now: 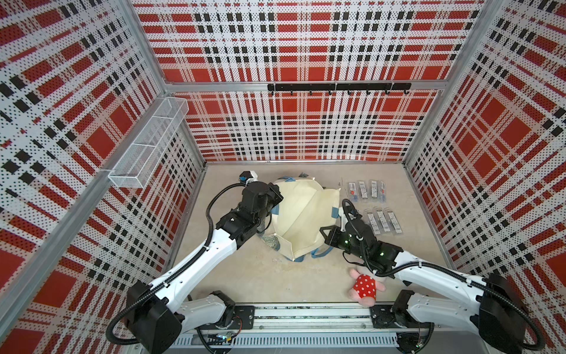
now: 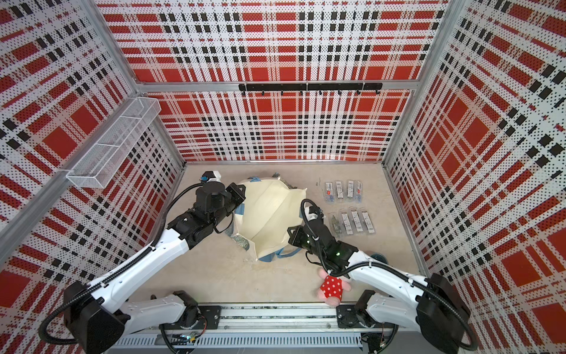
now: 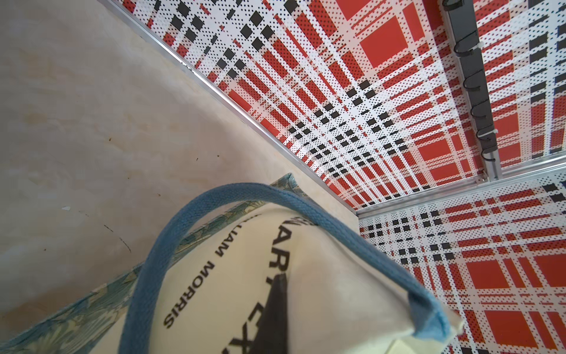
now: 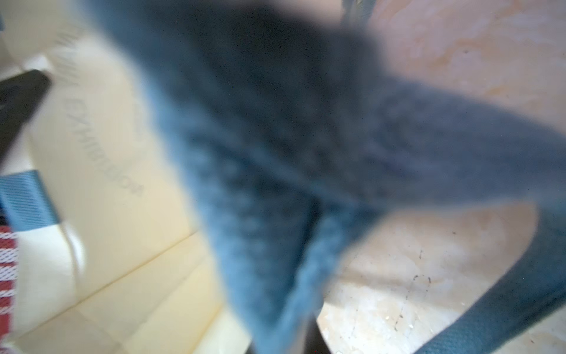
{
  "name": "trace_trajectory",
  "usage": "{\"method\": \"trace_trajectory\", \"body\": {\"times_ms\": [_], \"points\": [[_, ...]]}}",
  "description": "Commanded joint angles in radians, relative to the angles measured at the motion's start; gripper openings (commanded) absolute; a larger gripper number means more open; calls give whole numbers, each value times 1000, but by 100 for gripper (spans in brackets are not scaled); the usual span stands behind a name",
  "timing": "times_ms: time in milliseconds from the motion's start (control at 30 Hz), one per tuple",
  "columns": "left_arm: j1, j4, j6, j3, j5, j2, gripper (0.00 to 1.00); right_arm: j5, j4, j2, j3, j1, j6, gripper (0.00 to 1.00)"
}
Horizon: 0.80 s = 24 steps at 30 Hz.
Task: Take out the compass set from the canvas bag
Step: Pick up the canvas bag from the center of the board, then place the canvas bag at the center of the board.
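Observation:
The cream canvas bag (image 1: 306, 214) (image 2: 269, 211) lies mid-table with its mouth gaping toward the front. No compass set shows inside it. My left gripper (image 1: 277, 199) (image 3: 283, 285) is shut on the bag's left wall. One dark finger (image 3: 275, 315) presses the lettered outside and the other is hidden inside. My right gripper (image 1: 337, 217) (image 4: 306, 334) is at the bag's right rim. It is shut on the blue strap handle (image 4: 260, 184), which blurs across its view. Several packaged compass sets (image 1: 382, 220) (image 2: 355, 220) lie in two rows right of the bag.
A pink plush toy in a red dotted dress (image 1: 366, 286) lies at the front under my right arm. A white wire basket (image 1: 147, 144) hangs on the left wall. A black hook rail (image 1: 337, 87) runs along the back wall.

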Motion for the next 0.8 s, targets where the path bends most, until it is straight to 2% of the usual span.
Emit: {"method": "trace_trajectory", "body": {"times_ms": [0,133,267,367,567,767], "points": [[11,-93,-47,29,83,-15,0,-93,-139,8,150,-112,-118,0],[7,-165,-105,53,170,-7,0,-200,-311,124,368,-193,-241,0],[-50,-191,-167,77,198,-6,0,-283,-408,232,506,-220,-314,0],[-95,-228,-180,94,179,-5,0,-294,-450,271,546,-224,-356,0],[-90,-174,-189,31,182,-4,0,-318,-431,348,535,-257,-405,1],[-66,-42,-214,-70,222,-7,22,-329,-420,419,564,-269,-439,5]]}}
